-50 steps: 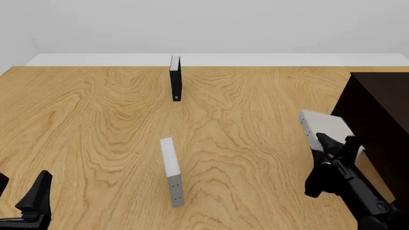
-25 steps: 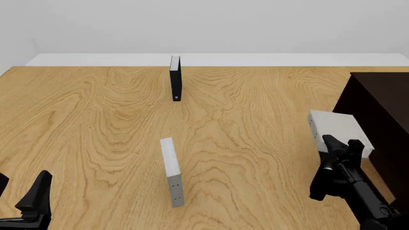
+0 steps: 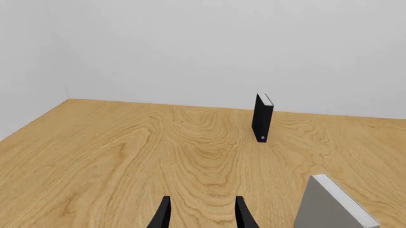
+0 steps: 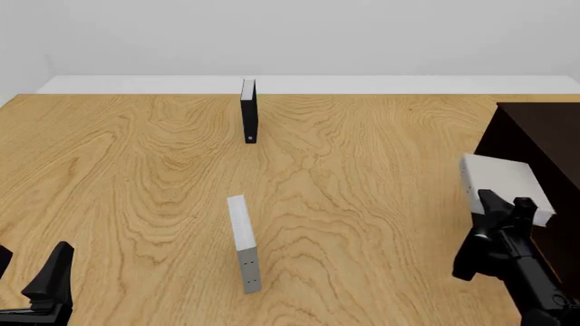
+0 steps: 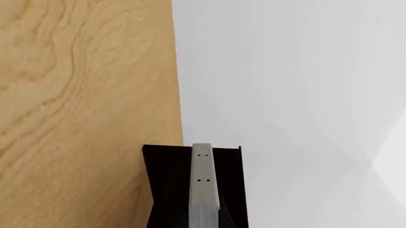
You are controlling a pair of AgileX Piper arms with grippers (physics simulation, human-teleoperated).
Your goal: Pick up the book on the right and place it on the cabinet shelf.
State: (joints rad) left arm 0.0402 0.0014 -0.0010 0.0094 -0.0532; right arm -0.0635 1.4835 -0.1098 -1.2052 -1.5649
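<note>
While your right gripper (image 4: 504, 205) clamps the light-grey book (image 4: 503, 183), lifted at far right beside the dark cabinet (image 4: 544, 146) | pickup done, shelving left | left gripper (image 3: 201, 213) jaws apart, idle.

A light wooden bench (image 4: 363, 170) with a swirling grain fills most of the front view, bounded at the top by a pale wall (image 4: 290, 34). A thin black book (image 4: 249, 112) is seen standing upright in the upper centre of the frame, its narrow spine turned to the camera, with a small pale dot near its foot and white page edges at its top. A thin grey-white book (image 4: 244, 243) is seen standing upright in the lower centre, well apart from the black one, with small dark dots on its spine near the bottom. In the left wrist view, the black book (image 3: 263, 118) is shown right of centre and the grey-white book (image 3: 333, 204) at lower right.
</note>
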